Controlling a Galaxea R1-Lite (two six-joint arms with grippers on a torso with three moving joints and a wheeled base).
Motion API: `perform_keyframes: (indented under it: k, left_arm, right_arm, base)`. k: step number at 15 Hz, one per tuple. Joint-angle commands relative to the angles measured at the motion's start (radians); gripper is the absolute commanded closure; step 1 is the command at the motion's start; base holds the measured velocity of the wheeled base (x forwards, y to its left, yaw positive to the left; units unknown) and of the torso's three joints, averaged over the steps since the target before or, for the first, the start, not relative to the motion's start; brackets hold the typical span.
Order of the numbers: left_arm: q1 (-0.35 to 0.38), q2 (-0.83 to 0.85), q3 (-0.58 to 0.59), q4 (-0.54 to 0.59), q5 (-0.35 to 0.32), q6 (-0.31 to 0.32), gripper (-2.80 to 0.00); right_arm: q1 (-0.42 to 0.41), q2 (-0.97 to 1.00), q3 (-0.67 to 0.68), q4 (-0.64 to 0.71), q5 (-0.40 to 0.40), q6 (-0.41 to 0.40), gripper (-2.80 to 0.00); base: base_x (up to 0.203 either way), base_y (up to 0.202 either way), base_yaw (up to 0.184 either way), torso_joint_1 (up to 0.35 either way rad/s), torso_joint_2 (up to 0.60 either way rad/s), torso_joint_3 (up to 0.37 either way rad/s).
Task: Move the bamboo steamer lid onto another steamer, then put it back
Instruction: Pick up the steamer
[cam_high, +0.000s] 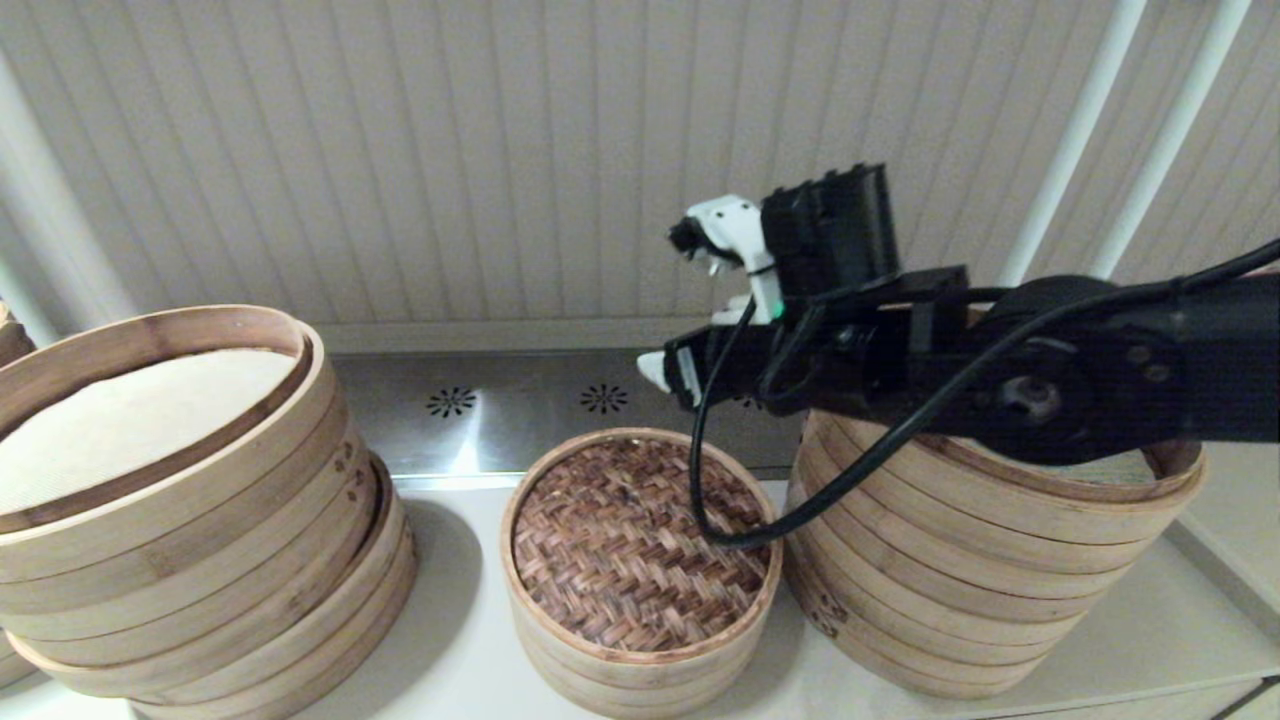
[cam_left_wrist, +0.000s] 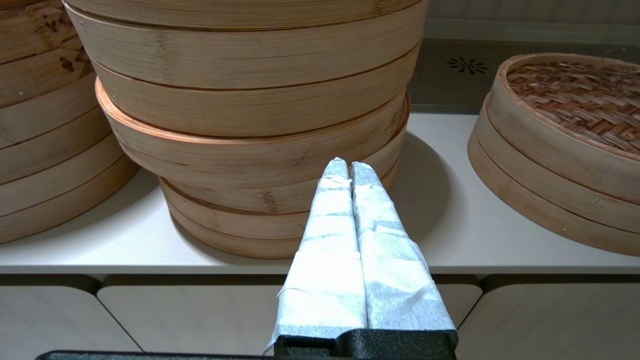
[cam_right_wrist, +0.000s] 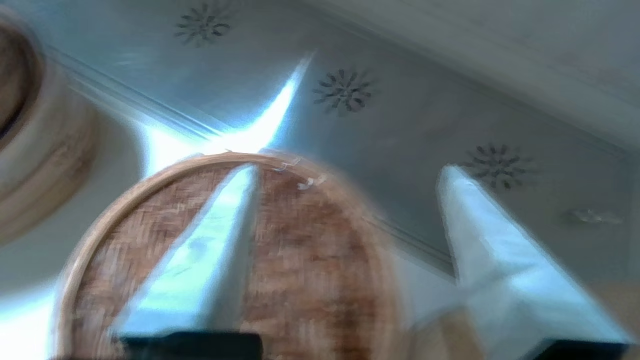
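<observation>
The lid, likely light and stiff, sits on the middle steamer below the empty, wide-open right gripper, best pinched at its bamboo rim.

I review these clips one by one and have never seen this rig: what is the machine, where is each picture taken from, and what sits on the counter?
It is a two-armed robot. The head view looks down from its head; the other two pictures come from cameras on its wrists.

On the white counter the woven bamboo steamer lid sits on a small basket in the middle, with a tall left stack and a tall right stack of steamers beside it.

The right gripper hangs open above the lid's far edge, holding nothing. The left gripper is shut and empty, parked low in front of the counter.
</observation>
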Motion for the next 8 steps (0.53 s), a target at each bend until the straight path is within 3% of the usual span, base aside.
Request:
perform_keyframes:
  k: [1,8]
  left_arm:
    - [0.0,0.001,0.0,0.0,0.0,0.0,0.0]
    - [0.0,0.001,0.0,0.0,0.0,0.0,0.0]
  right_arm:
    - [-0.053,-0.121,-0.067,0.088,-0.012,-0.017,0.0]
    - [-0.174,-0.476,-0.104,0.326,-0.016,-0.024,0.0]
  base:
    - [0.0,0.0,0.0,0.0,0.0,0.0]
    - [0.0,0.0,0.0,0.0,0.0,0.0]
